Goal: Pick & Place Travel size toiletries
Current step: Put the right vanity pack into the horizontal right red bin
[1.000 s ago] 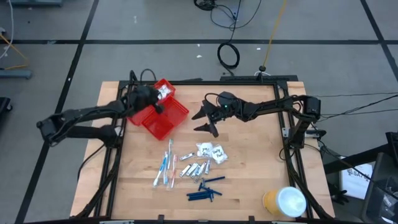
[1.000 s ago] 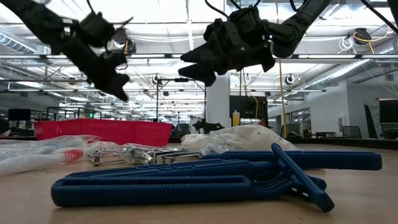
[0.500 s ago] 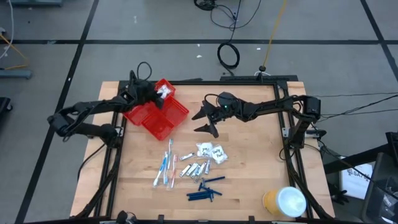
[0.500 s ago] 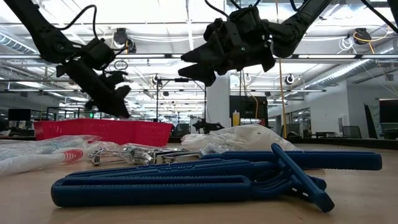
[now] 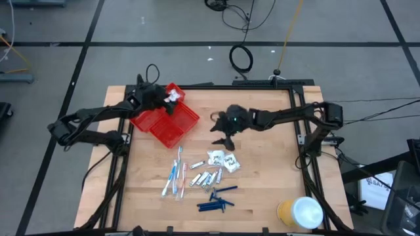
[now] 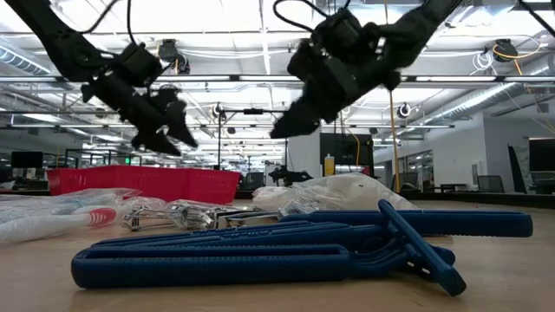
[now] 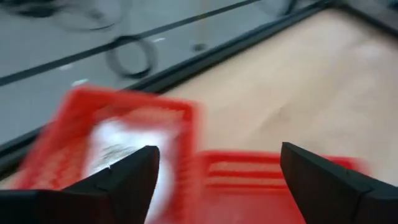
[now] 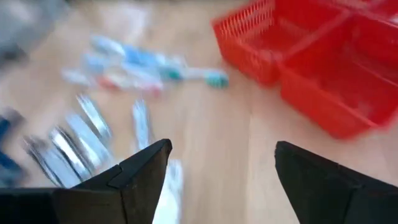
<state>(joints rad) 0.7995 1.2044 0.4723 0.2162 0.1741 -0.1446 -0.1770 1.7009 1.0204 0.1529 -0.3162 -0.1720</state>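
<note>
The left gripper [image 5: 163, 103] hangs over the red tray [image 5: 180, 128] at the table's eleven o'clock corner. Its jaws stand wide and empty, as the left wrist view shows, with a white packet [image 7: 121, 146] lying in the tray compartment below them. From above, that packet [image 5: 173, 96] sits in the tray's far compartment, just beside the gripper.

The right gripper [image 5: 225, 133] is above bare wood near the table's centre, at about twelve o'clock from the loose items. Its jaws are also wide apart and carry nothing. In the low view it hangs clear of the table, fingers tilted downward [image 6: 290, 121], while the left gripper [image 6: 169, 130] hovers above the tray's rim [image 6: 143, 182].

The remaining toiletries lie loose on the table [image 5: 262, 190] toward six o'clock, outside the tray:
- White crinkly packets [image 5: 223, 159], nearest the right gripper, at about its six o'clock.
- Silvery clippers [image 5: 207, 177], just beside the packets, toward seven o'clock from them.
- Toothbrushes [image 5: 175, 178], blue and white, at nine o'clock from the clippers, lying roughly parallel.
- Dark blue sticks [image 5: 216, 200], closest to the six o'clock edge, some crossing one another.

A large yellow roll [image 5: 299, 213] with a white top stands at the five o'clock corner.

The right wrist view is motion-blurred; it shows the toothbrushes [image 8: 143, 68], clippers [image 8: 81, 134] and tray [image 8: 311, 56].
</note>
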